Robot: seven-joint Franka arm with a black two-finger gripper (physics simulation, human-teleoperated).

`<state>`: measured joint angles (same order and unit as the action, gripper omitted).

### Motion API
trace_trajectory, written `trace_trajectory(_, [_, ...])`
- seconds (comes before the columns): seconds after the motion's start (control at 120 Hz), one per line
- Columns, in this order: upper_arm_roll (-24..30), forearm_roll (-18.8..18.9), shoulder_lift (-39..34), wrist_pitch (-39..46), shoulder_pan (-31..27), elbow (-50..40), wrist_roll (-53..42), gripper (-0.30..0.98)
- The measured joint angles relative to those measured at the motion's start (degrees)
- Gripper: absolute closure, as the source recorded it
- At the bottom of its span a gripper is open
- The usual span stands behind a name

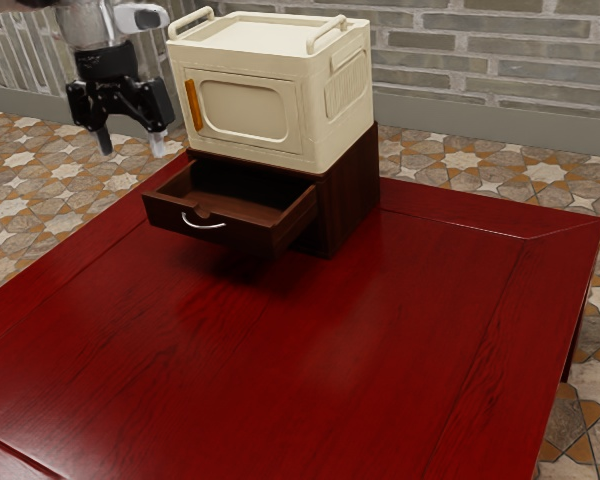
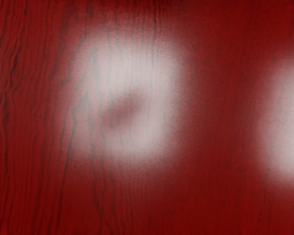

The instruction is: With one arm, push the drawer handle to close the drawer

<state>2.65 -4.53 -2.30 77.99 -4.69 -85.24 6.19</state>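
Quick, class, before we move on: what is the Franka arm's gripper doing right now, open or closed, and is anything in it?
Black two-finger gripper: open, fingers apart, holding nothing.

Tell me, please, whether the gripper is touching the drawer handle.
Apart. The exterior view shows the gripper raised clear of the drawer handle, with floor and part of the drawer visible between them.
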Motion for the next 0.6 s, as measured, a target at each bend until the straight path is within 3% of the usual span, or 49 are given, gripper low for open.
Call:
trace_trajectory(0.108, [-1.1,0.1,-0.7,2.8,-0.4,-3.2,0.5,0.00])
trace_trajectory(0.208, [-1.8,0.4,-19.1,6.2,-0.8,-25.3,0.7,0.00])
trace_trajectory(0.258, [-2.1,2.0,-29.2,8.4,-0.8,-37.3,0.8,0.01])
trace_trajectory(0.3, [-3.6,3.6,-33.5,10.2,-0.8,-43.8,0.8,0.03])
trace_trajectory(0.408, [-9.8,8.2,-35.2,17.1,-0.8,-53.3,-0.6,0.11])
trace_trajectory(0.6, [-10.8,12.4,-31.7,26.6,1.5,-57.9,-2.9,0.37])
